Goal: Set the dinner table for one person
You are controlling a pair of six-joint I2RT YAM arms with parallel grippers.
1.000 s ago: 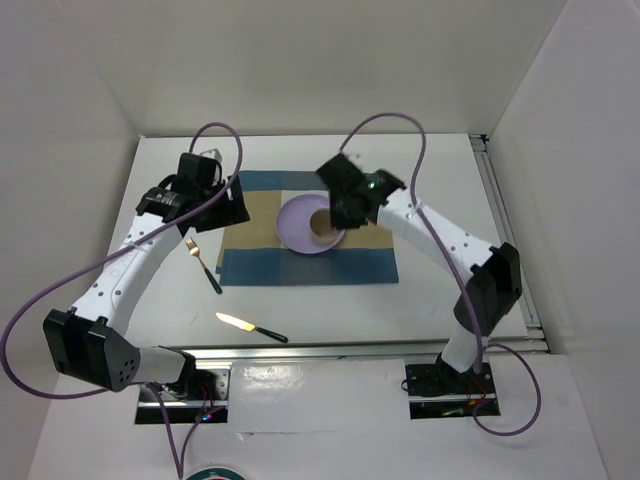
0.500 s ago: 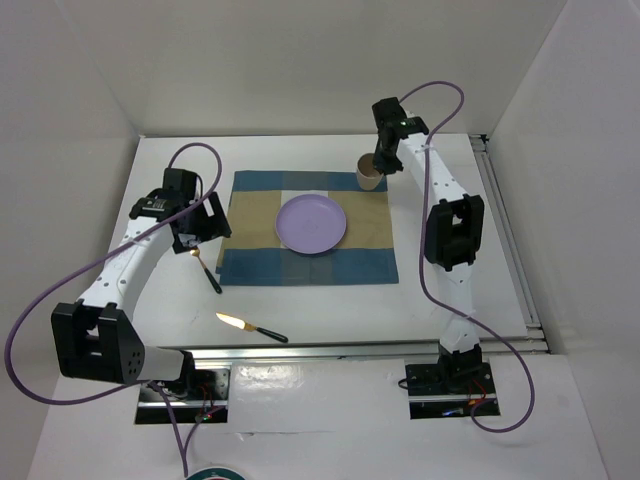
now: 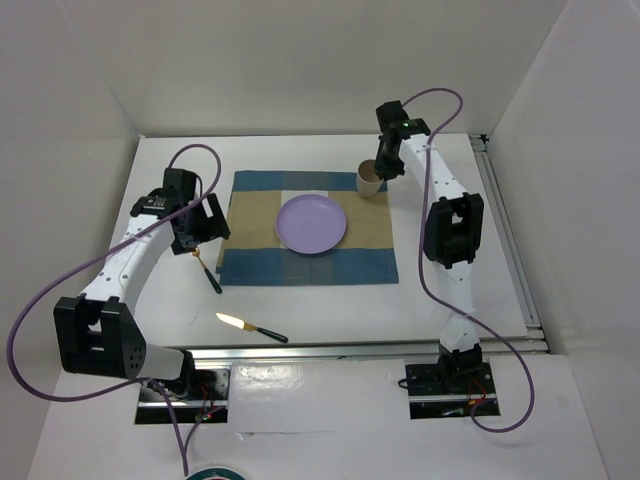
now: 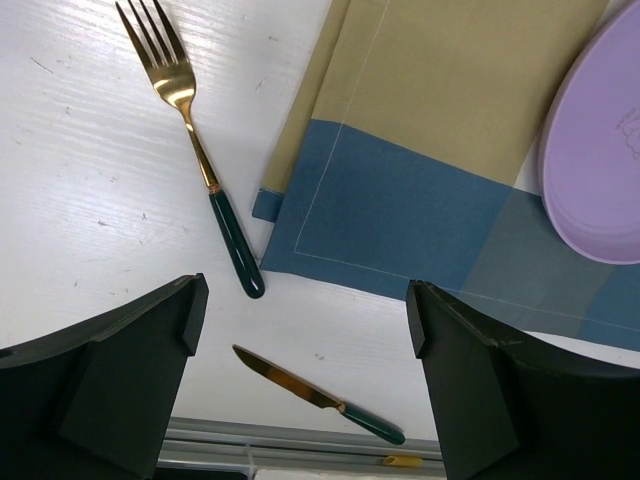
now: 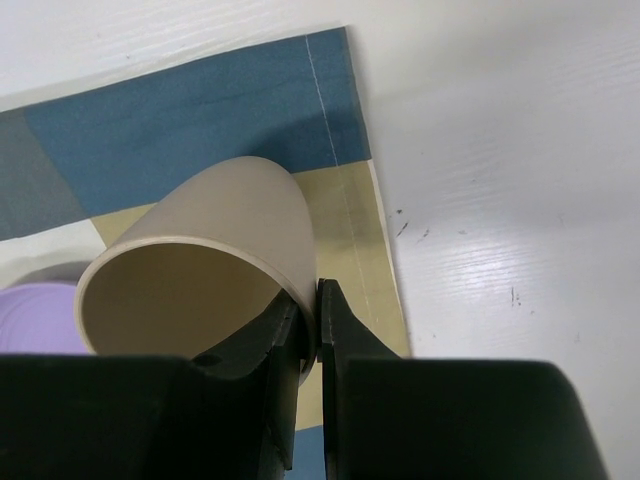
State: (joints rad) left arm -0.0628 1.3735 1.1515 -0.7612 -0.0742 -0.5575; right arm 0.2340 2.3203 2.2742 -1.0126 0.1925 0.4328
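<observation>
Looks about halfway: round lilac plate (image 3: pixel 311 222) on blue-and-tan cloth placemat (image 3: pixel 300 268), tan cup (image 3: pixel 371 178) pinched in right gripper (image 5: pixel 310 330), gold green-handled fork (image 4: pixel 195 150) and matching knife (image 4: pixel 315 395) unplaced, left gripper (image 4: pixel 305 300) spread empty.

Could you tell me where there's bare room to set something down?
Bare: the table right of the placemat. Crowded: its left side, with fork, knife and left gripper; its far-right corner, with cup and right gripper.

The cup (image 3: pixel 370 178) moved from plate (image 3: pixel 311 222) to the placemat's (image 3: pixel 360 262) far right corner, left pincer (image 4: pixel 300 320) nearer the fork (image 4: pixel 200 165)
</observation>
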